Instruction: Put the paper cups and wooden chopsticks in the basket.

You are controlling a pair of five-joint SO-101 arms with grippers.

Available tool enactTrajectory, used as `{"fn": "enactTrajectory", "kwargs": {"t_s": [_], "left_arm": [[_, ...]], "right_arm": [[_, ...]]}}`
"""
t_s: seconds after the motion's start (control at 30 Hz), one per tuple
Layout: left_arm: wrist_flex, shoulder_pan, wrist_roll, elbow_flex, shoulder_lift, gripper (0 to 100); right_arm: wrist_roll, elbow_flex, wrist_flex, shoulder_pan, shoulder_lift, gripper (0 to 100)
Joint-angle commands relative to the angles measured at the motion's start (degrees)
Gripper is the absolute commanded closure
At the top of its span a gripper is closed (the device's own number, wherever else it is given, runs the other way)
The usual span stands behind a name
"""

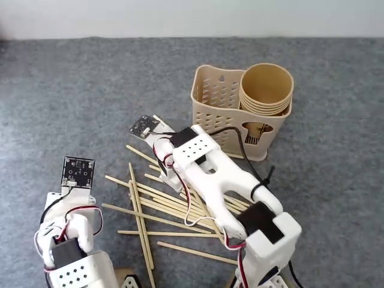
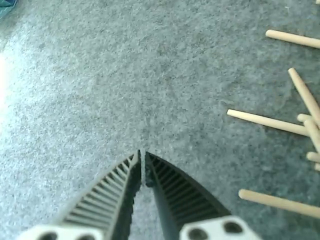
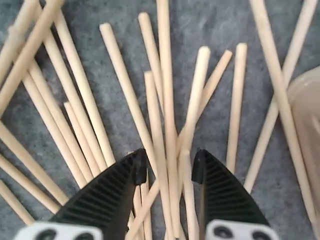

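A beige slotted basket [image 1: 216, 99] stands at the back right of the grey carpet, with a stack of paper cups [image 1: 267, 90] upright in its right half. Many wooden chopsticks [image 1: 162, 207] lie scattered in front of it. My right arm [image 1: 207, 165] stretches over this pile toward the basket. Its gripper [image 3: 169, 162] is open and low over the sticks, its fingers straddling a few chopsticks [image 3: 165, 75]. My left gripper [image 2: 144, 157] is shut on nothing above bare carpet at the front left, with chopstick ends [image 2: 267, 121] off to one side.
The basket's corner [image 3: 307, 115] lies close beside the right gripper. The left arm [image 1: 72, 240] sits at the table's front left, apart from the pile. Open carpet spreads to the left and behind the basket.
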State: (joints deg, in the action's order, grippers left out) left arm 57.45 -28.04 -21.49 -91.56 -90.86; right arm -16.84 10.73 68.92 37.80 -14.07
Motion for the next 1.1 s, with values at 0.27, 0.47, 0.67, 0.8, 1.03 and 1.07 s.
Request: {"fn": "enactTrajectory", "kwargs": {"t_s": [0.27,0.47,0.67,0.8,1.03,1.07], "left_arm": [[-1.1,0.4,-0.4,0.3,-0.5,99],[-1.1,0.4,-0.4,0.3,-0.5,99],[-1.1,0.4,-0.4,0.3,-0.5,99],[-1.1,0.4,-0.4,0.3,-0.5,99],[-1.1,0.4,-0.4,0.3,-0.5,99],[-1.1,0.4,-0.4,0.3,-0.5,99]], "right_arm": [[1.3,-9.6,-0.1,0.0,-4.4,98.7],[1.1,-11.8,2.0,-0.2,-3.6,99.1],[1.0,-14.7,6.5,-2.2,6.5,99.1],[-1.4,-17.1,9.4,-2.8,14.9,99.1],[-1.5,-25.8,12.9,-2.9,24.2,99.1],[-1.5,-27.2,12.9,-2.9,25.0,99.1]]}}
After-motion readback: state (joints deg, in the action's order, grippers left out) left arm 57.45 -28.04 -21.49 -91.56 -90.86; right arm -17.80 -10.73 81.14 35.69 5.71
